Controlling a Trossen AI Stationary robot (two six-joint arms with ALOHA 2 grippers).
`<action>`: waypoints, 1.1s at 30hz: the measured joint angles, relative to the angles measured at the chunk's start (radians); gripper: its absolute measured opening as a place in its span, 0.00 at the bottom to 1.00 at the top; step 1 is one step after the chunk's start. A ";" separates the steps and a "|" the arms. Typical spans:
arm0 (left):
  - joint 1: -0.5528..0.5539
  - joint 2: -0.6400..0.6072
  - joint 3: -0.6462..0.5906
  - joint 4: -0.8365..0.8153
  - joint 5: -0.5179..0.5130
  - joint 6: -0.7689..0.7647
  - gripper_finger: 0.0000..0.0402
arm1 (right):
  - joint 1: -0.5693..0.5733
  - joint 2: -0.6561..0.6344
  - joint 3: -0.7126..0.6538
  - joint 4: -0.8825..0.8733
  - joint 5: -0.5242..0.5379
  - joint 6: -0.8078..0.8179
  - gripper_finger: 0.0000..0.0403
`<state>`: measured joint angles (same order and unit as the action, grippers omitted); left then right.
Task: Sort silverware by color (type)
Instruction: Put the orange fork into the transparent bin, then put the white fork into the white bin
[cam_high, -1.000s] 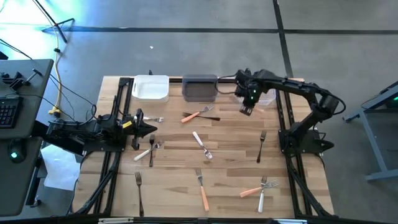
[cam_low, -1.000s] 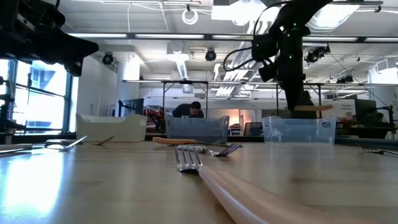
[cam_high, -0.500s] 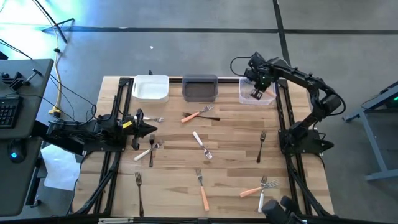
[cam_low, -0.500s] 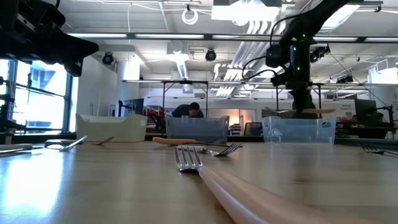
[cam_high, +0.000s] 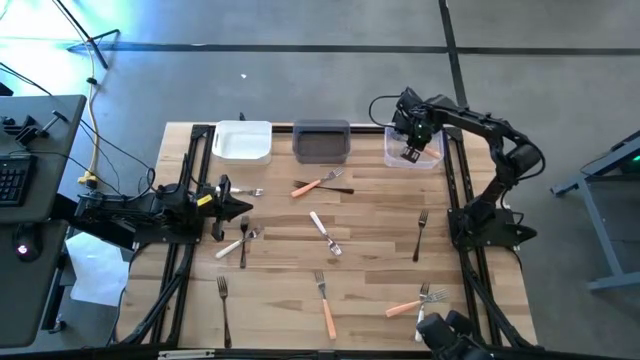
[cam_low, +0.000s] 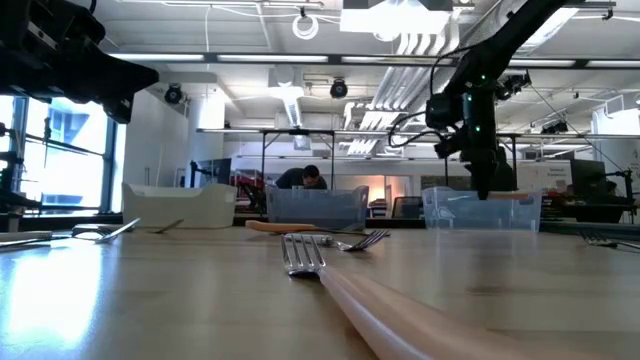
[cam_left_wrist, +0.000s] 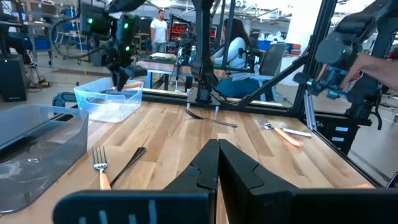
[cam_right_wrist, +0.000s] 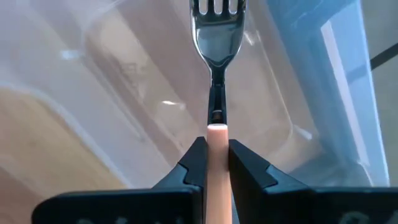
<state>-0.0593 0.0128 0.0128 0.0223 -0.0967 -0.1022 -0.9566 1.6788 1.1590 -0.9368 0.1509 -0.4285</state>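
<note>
My right gripper (cam_high: 409, 152) is at the table's far right, lowered over the clear bin (cam_high: 432, 158), and is shut on an orange-handled fork (cam_right_wrist: 216, 37). Its metal head points out past the fingertips over the bin's floor. In the low view my right gripper (cam_low: 482, 188) reaches the bin's rim. My left gripper (cam_high: 246, 208) rests shut and empty at the table's left; it also shows in the left wrist view (cam_left_wrist: 218, 155). Several other forks lie flat on the table: orange (cam_high: 312, 186), white (cam_high: 325, 232), black (cam_high: 421, 233). My right gripper pinches the fork's orange handle (cam_right_wrist: 216, 134) between its two fingers, close to the end where the metal neck begins. The fingers come from above, pointing down into the clear bin. The handle (cam_low: 512, 196) shows about level at the bin's rim, clear of the table.
A white bin (cam_high: 243, 141) and a grey bin (cam_high: 321, 141) stand left of the clear bin along the far edge. More forks lie near the front: orange (cam_high: 326, 308), black (cam_high: 224, 305), an orange and white pair (cam_high: 420, 303), and two by my left gripper (cam_high: 240, 245).
My right gripper has carried the orange-handled fork toward the table's far right, from beside the grey bin to over the clear bin, and has gone down toward that bin. It stays shut on the fork.
</note>
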 joint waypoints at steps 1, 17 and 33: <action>0.000 0.000 0.000 0.000 0.000 -0.001 0.00 | -0.003 0.008 -0.004 0.014 0.003 0.000 0.08; 0.000 0.000 0.000 0.000 0.000 -0.025 0.00 | -0.046 0.126 -0.012 0.081 -0.001 0.032 0.08; 0.000 0.000 0.000 0.000 0.000 -0.028 0.00 | -0.033 0.147 0.025 0.005 0.028 0.114 0.33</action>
<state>-0.0593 0.0128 0.0128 0.0227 -0.0971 -0.1299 -0.9892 1.8257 1.1835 -0.9319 0.1792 -0.3141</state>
